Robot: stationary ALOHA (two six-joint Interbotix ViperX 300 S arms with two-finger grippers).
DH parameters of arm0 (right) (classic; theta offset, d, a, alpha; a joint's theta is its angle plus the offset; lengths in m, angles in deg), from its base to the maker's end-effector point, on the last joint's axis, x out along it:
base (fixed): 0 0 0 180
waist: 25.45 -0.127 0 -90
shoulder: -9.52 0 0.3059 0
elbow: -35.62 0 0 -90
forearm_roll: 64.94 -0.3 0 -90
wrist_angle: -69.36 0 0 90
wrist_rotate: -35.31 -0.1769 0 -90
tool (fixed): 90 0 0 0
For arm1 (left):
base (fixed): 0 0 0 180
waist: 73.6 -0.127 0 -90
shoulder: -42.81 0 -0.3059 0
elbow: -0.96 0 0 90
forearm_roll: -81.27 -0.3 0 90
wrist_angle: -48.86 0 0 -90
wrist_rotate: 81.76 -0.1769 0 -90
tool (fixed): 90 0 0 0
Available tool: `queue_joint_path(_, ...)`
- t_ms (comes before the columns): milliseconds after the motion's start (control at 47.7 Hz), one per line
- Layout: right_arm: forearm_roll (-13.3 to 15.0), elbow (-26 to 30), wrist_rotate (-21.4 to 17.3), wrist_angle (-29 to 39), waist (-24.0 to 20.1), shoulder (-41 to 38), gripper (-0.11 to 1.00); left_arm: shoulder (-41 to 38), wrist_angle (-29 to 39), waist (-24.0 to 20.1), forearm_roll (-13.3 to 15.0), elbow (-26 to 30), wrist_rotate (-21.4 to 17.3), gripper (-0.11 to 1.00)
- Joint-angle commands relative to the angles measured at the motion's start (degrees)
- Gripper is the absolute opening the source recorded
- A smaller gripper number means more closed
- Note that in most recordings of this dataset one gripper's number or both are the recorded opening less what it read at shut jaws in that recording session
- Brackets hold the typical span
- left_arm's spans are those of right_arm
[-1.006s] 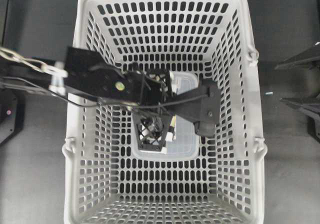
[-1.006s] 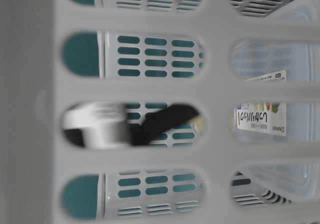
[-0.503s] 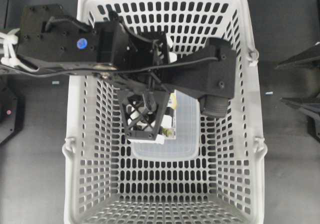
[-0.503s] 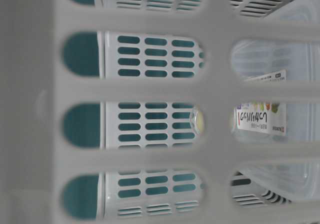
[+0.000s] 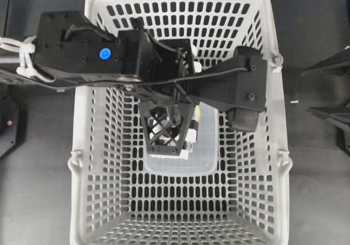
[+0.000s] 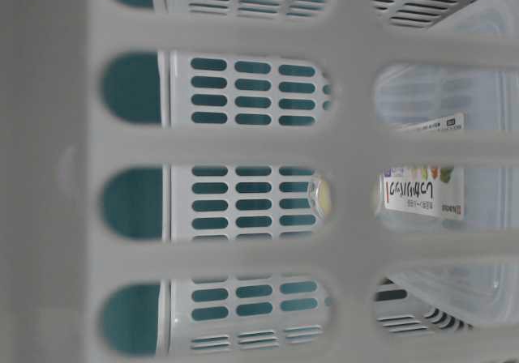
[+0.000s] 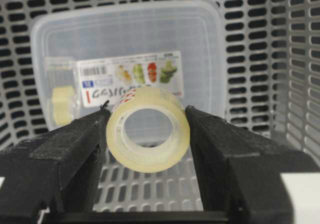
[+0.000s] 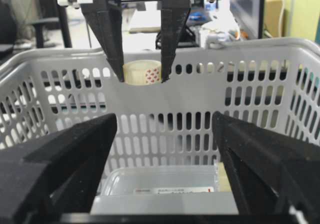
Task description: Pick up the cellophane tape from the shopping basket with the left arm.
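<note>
Here, left arm [image 5: 82, 53], jaws clamping cellophane tape [image 7: 148, 128], above shopping basket [image 5: 95, 168].

A robotics lab or office: beyond the shopping basket [image 8: 150, 129] stand a monitor [image 8: 247, 9], an office chair [image 8: 42, 26] and cluttered desks [image 8: 145, 21].

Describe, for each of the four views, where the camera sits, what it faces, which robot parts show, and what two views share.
Overhead: above, looking down at the shopping basket; left arm spans it.
Table-level: pressed against the basket wall, looking through the slots at the clear box; no robot visible.
Left wrist: looks past the left gripper clamping the cellophane tape.
Right wrist: faces the basket past the open right gripper.
Shared: both wrist views show the tape gripped.
</note>
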Motion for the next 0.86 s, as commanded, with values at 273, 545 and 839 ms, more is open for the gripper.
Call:
queue_joint_path(273, -0.18, 1.14, -0.09, -0.35, -0.09, -0.35, 0.75, 0.18, -0.35, 0.00, -0.18, 1.32, -0.09, 0.50)
queue_joint_path(545, -0.18, 1.14, -0.09, -0.35, -0.09, -0.35, 0.75, 0.09, -0.26, 0.09, -0.18, 0.79, -0.18, 0.50)
queue_joint_path(839, -0.18, 1.14, -0.09, -0.26, -0.09, -0.35, 0.75, 0.00, 0.00, 0.09, -0.09, 0.70, -0.18, 0.50)
